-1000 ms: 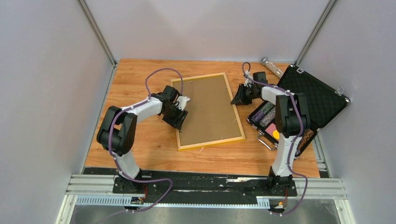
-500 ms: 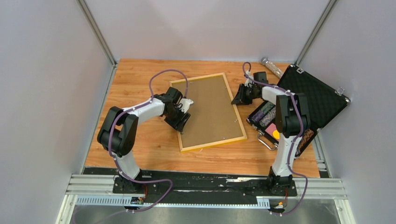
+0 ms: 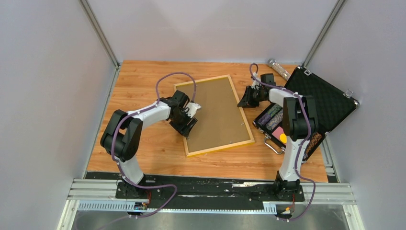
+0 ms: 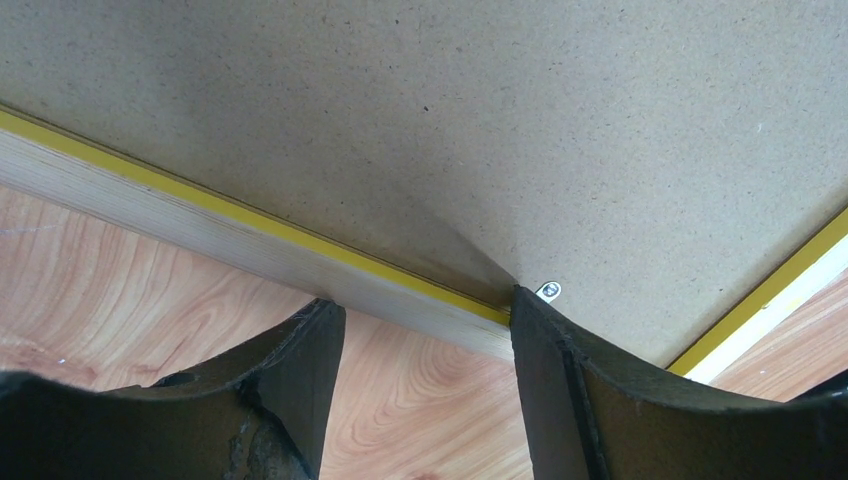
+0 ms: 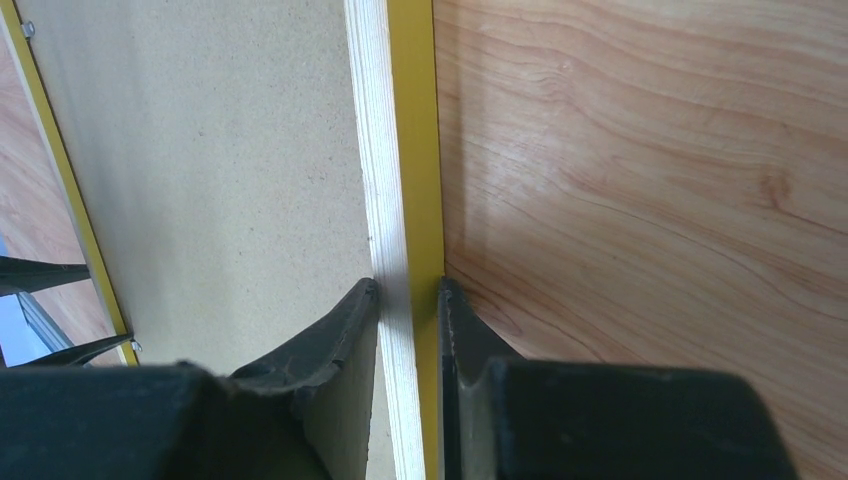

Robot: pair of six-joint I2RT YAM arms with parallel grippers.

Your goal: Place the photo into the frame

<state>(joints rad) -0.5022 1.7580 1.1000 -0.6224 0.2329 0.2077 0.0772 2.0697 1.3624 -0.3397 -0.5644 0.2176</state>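
Observation:
The frame (image 3: 218,112) lies back up on the wooden table, its brown board showing inside the thin yellow rim. My left gripper (image 3: 190,122) is at the frame's left long edge. In the left wrist view the gripper (image 4: 424,300) is open. One fingertip touches the pale outer side of the rail (image 4: 250,235), and the other rests at the board's edge beside a small metal clip (image 4: 547,291). My right gripper (image 3: 243,101) is at the frame's right long edge. In the right wrist view the gripper (image 5: 408,285) is shut on the rail (image 5: 410,120). The photo is out of view.
An open black foam-lined case (image 3: 325,103) stands at the right, with small coloured items (image 3: 273,117) in its lower half and a metal handle (image 3: 273,143) facing the arms. A glittery cylinder (image 3: 278,68) lies at the back right. Grey walls enclose the table on three sides.
The left gripper has slid a little to the right and nearer, and its jaws stand slightly wider. The frame's near end has swung to the right. The right gripper has stayed clamped on the rail.

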